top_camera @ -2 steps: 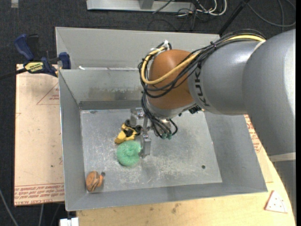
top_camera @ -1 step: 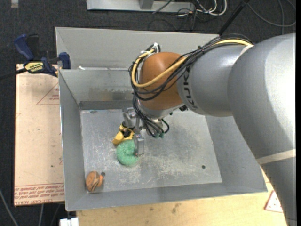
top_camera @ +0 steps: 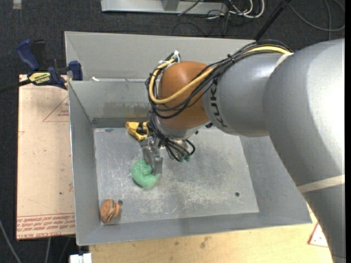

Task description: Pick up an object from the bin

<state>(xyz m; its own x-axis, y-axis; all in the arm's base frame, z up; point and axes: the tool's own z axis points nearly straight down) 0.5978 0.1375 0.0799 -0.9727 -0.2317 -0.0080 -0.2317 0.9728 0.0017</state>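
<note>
Silver arm (top_camera: 274, 97) hangs claw (top_camera: 154, 167) over green lump (top_camera: 141, 176)'s right side.

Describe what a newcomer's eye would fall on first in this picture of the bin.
The big grey arm with its orange wrist cover reaches in from the right and takes up much of the view. Its gripper is down at a green lump near the middle of the bin. A yellow thing lies by the back wall, and a small brown thing lies in the near left corner.
</note>
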